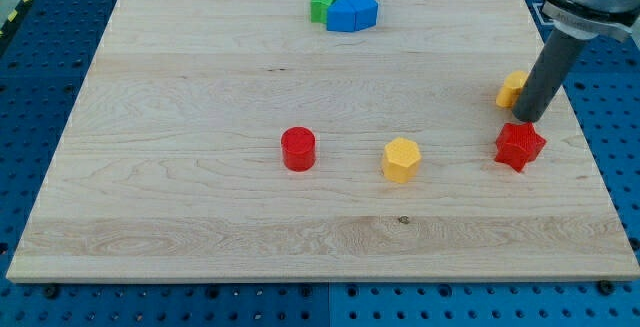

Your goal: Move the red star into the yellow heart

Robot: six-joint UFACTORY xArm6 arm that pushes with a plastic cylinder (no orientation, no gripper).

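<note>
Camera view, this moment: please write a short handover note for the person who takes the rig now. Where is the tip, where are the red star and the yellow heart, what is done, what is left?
My tip: down at the board, just above the red star at the view's right, very close to it; contact cannot be confirmed.
Yellow heart: just above the star, partly hidden behind the rod.
Done: star and heart are near each other but still apart.
Left: bring the tip below the star and push it up the view into the heart.
Not involved: red cylinder, yellow hexagon block, green and blue cluster at the top.
</note>
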